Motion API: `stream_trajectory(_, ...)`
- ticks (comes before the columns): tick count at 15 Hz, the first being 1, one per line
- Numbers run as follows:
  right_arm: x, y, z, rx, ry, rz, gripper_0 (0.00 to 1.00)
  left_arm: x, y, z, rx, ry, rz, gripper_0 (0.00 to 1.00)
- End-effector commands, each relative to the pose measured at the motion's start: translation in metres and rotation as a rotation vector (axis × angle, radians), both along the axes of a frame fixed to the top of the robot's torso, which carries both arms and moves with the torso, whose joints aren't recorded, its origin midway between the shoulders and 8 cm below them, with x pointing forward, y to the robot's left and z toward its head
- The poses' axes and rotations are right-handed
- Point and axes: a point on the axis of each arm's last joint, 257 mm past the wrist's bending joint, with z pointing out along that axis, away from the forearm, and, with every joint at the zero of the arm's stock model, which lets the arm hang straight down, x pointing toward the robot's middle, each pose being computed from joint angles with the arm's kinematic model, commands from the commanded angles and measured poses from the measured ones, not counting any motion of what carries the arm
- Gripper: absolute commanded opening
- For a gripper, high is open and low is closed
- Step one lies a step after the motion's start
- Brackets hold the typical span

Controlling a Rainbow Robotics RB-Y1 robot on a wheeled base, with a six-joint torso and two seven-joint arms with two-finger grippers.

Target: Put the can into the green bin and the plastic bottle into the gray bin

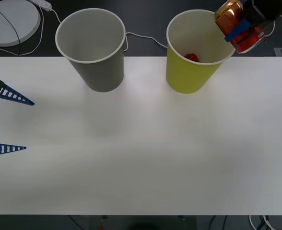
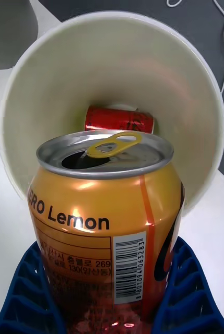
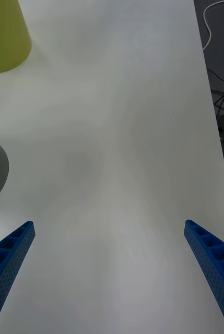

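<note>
Right gripper (image 1: 242, 29): pinching the can (image 1: 234, 21), tilted, just above the green bin's rim at its 2 o'clock edge.
Can: orange, opened tab, "Lemon" label.
Green bin (image 1: 189, 76): upright on the table (image 1: 141, 158); 1 red can (image 2: 119, 119) lies inside.
Gray bin (image 1: 100, 72): upright, at 9 o'clock of the green bin.
Left gripper (image 1: 9, 122): fingers spread wide, at the table's 9 o'clock edge.

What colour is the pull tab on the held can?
Yellow-gold, on the can; clearest in the right wrist view.
</note>
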Motion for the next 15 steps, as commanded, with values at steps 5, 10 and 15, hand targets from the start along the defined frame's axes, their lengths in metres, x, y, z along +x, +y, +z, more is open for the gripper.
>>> stream_trajectory(5,0.047,0.046,-0.008,-0.02,-0.042,0.007,0.0,0.0,0.0,0.0,0.0,0.0,0.0,1.0)
stream_trajectory(10,0.054,0.06,-0.006,-0.033,-0.068,0.029,0.26,0.0,0.0,0.0,0.0,0.0,0.0,1.0)
stream_trajectory(15,0.052,0.063,-0.005,-0.047,-0.076,0.079,1.0,0.0,0.0,0.0,0.0,0.0,0.0,1.0)
